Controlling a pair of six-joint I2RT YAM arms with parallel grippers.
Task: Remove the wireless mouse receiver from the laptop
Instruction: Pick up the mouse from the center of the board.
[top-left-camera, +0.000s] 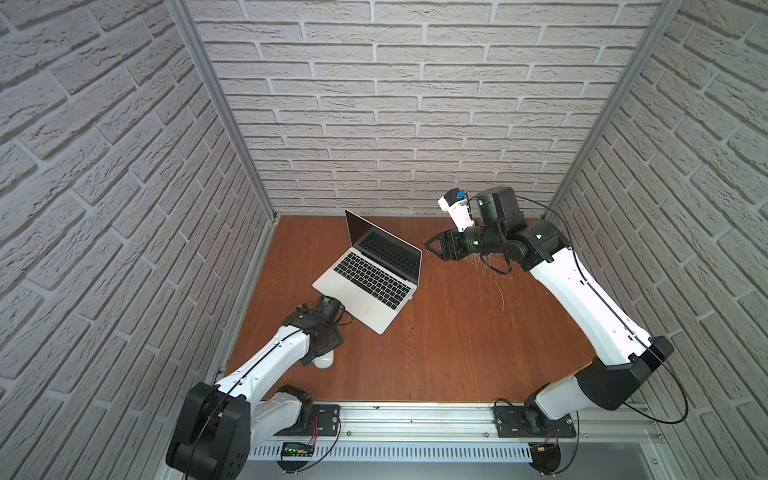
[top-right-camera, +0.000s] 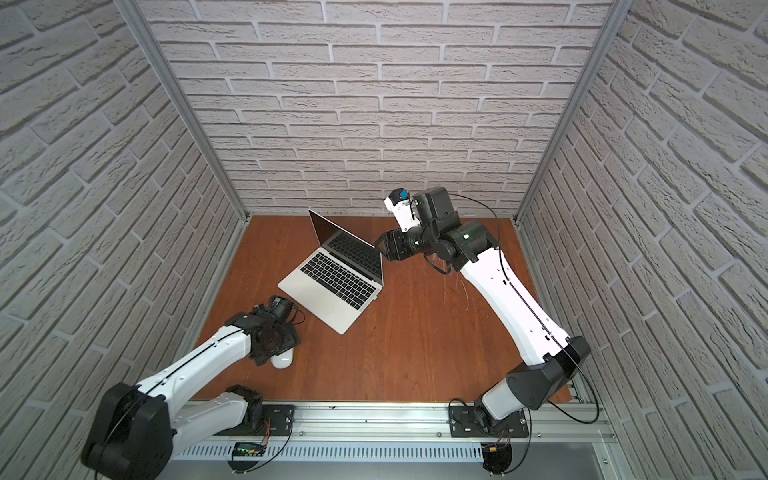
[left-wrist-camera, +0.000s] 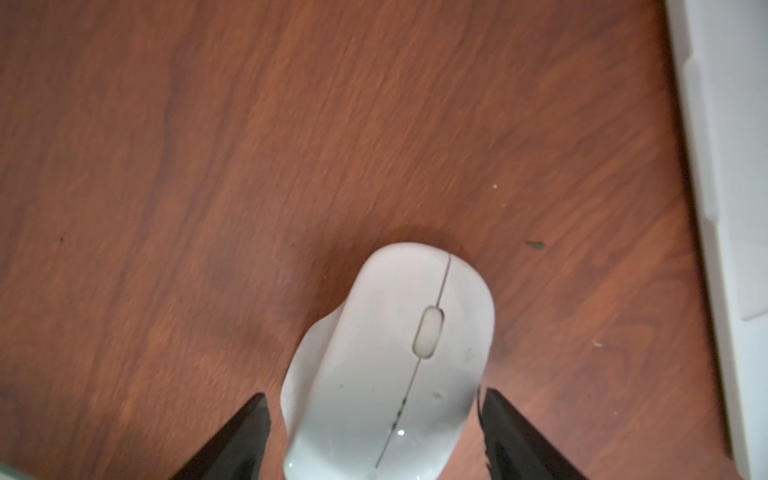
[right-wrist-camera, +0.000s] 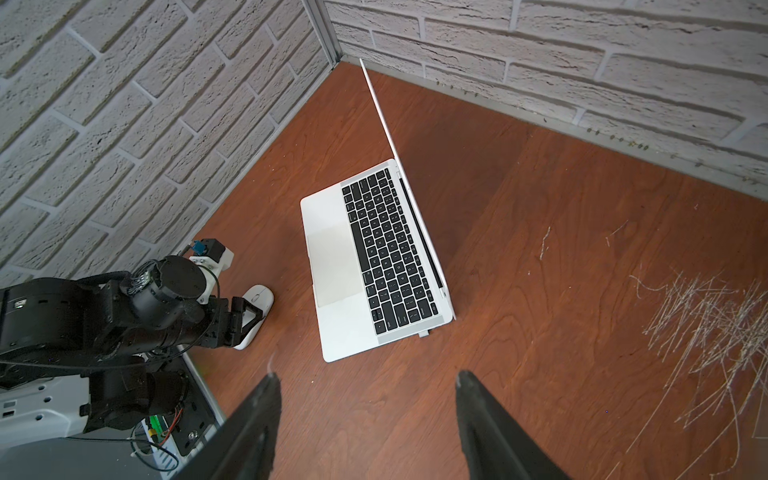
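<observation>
Laptop (right-wrist-camera: 332, 249) sits open on the table: slim silver-grey shell, matte, black keys, big plain trackpad, dark glossy screen on a thin upright lid. It's straight ahead of the right gripper (right-wrist-camera: 368, 376), well apart from its jaws. Receiver (right-wrist-camera: 424, 333) is a tiny grey stub poking from the laptop's side edge, the side facing those jaws, toward the hinge end, plugged in. Right jaws stand wide w/ nothing btwn them, black tapered fingers (right-wrist-camera: 257, 415) over bare wood.

Left gripper (left-wrist-camera: 372, 394) is low over the mouse (left-wrist-camera: 395, 353), a white oval of smooth plastic, bit scuffed, w/ a pale scroll wheel in a centre seam. Jaws wide, straddling its rear: one finger right at the shell, the other w/ a sliver of gap. Not clamped, far as I can see.

Table (top-left-camera: 457, 332) is reddish-brown wood grain, w/ pale scratches (right-wrist-camera: 706, 332) off to one side of the right jaws. Walls (top-left-camera: 374, 104) are rough white faux brick.
</observation>
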